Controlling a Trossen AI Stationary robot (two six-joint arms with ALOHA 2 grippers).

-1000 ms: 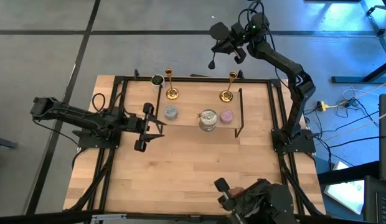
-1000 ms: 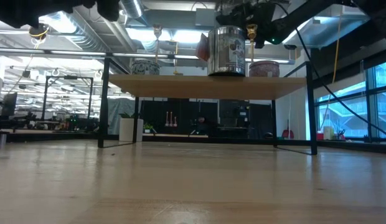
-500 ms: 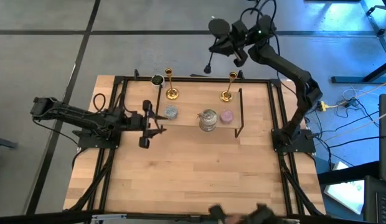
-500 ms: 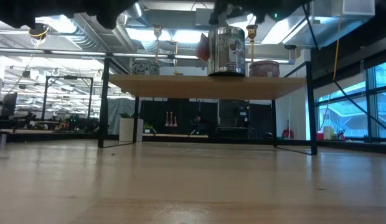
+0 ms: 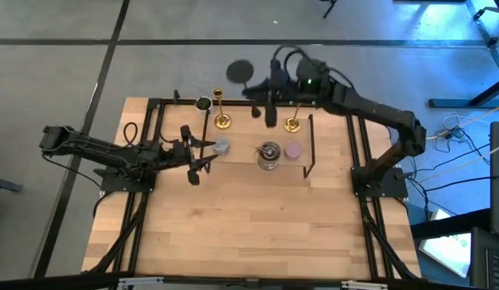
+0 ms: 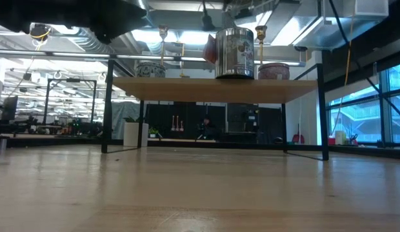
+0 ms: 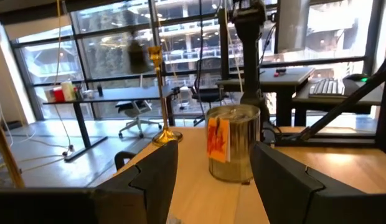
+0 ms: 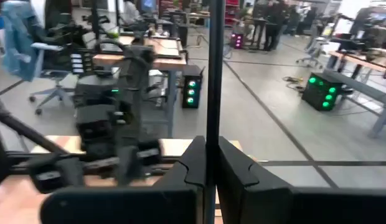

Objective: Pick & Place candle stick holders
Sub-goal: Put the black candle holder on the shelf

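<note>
From above, a pale wooden counter [image 5: 249, 234] with a black metal frame carries two slim gold candle stick holders [image 5: 220, 112] near its far edge, the second [image 5: 293, 121] off to the right. Nearer in stand a blue-grey round candle [image 5: 222, 146], a squat silver tin [image 5: 269, 155] and a small pink round candle [image 5: 292, 150] in a row. The left gripper [image 5: 198, 157] reaches in beside the blue-grey candle, jaws spread. The right gripper [image 5: 265, 103] hangs between the two gold holders; its jaws are blurred.
</note>
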